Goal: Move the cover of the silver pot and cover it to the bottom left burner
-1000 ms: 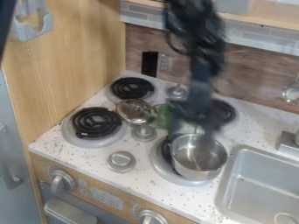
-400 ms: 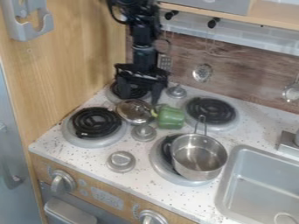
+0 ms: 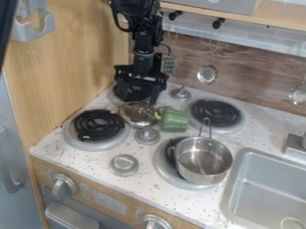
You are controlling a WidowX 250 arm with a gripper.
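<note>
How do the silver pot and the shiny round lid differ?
The pot is deep with tall walls, while the lid looks shallow. The pot stands partly over the front right burner; the lid lies farther back, next to the green pepper. The pot looks wider across than the lid. Both are round and shiny.

Fingers (image 3: 155, 95) hang apart near the lid (image 3: 138, 114); green pepper (image 3: 175, 120) beside it; pot (image 3: 204, 164) on lower right burner (image 3: 163, 171).

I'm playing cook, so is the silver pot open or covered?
Open. You can see right inside the silver pot, and its shiny cover lies beside the green pepper.
</note>
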